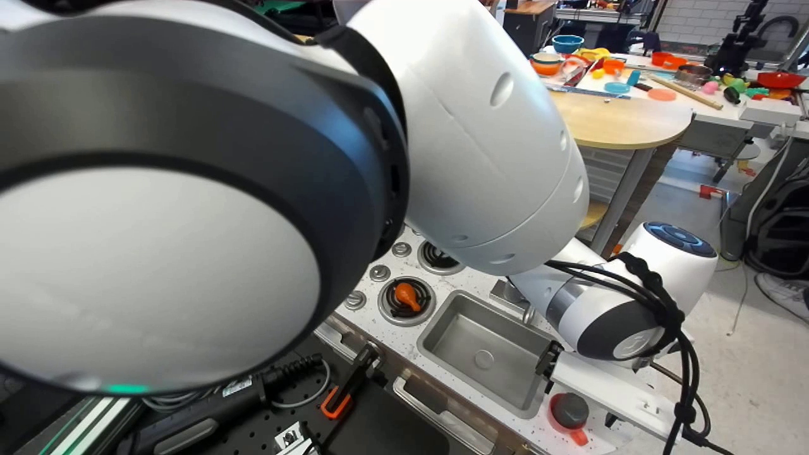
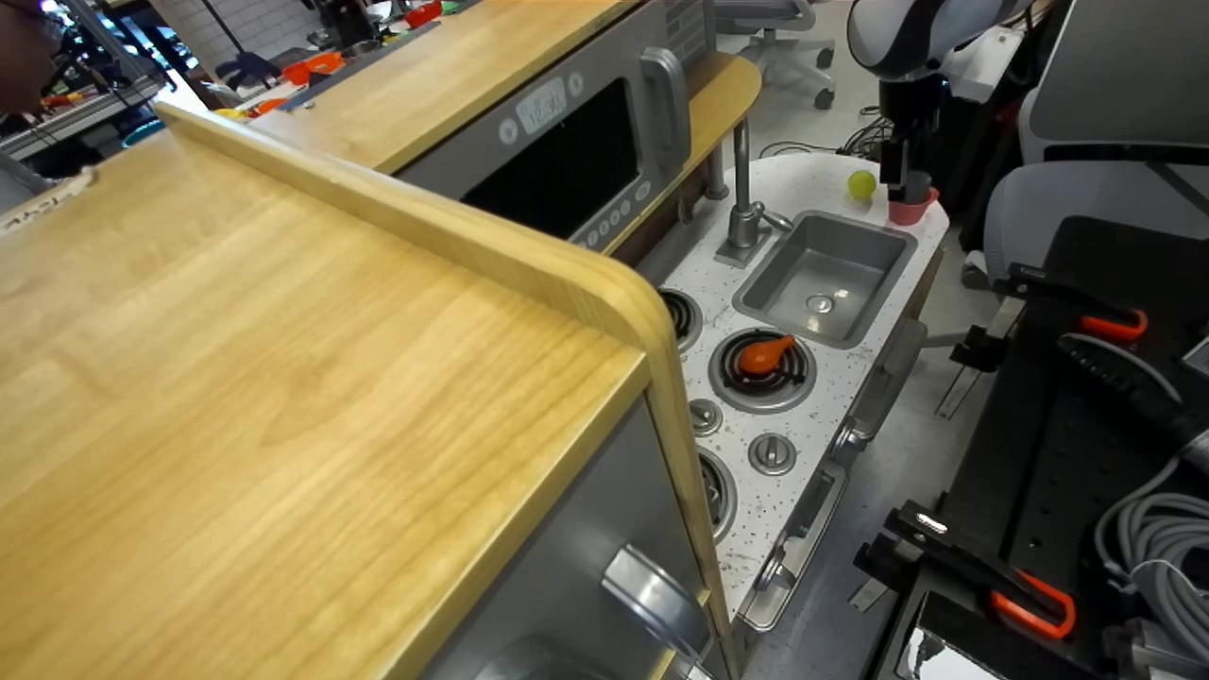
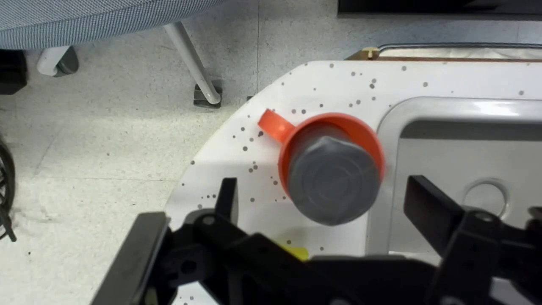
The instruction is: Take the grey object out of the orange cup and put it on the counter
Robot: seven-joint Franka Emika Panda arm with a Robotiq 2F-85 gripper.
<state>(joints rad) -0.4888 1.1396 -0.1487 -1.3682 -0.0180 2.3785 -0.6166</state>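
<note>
The grey object (image 3: 334, 182) is a dark grey round piece with its flat end up, standing in the orange cup (image 3: 275, 125) and rising above its rim. Both exterior views show the grey object (image 1: 571, 411) (image 2: 917, 186) in the cup (image 1: 579, 436) (image 2: 909, 212). The cup stands on the white speckled counter (image 3: 262, 186), at its rounded end beside the sink. My gripper (image 3: 323, 188) is open, its fingers on either side of the grey object in the wrist view, with gaps to both. In an exterior view the gripper (image 2: 902, 165) is low, close by the cup.
The grey sink (image 2: 822, 283) is right beside the cup. A small yellow-green thing (image 2: 860, 184) lies near the gripper. An orange thing (image 2: 765, 355) lies on a burner. The faucet (image 2: 744, 208) stands behind the sink. The counter's rounded edge drops to the floor.
</note>
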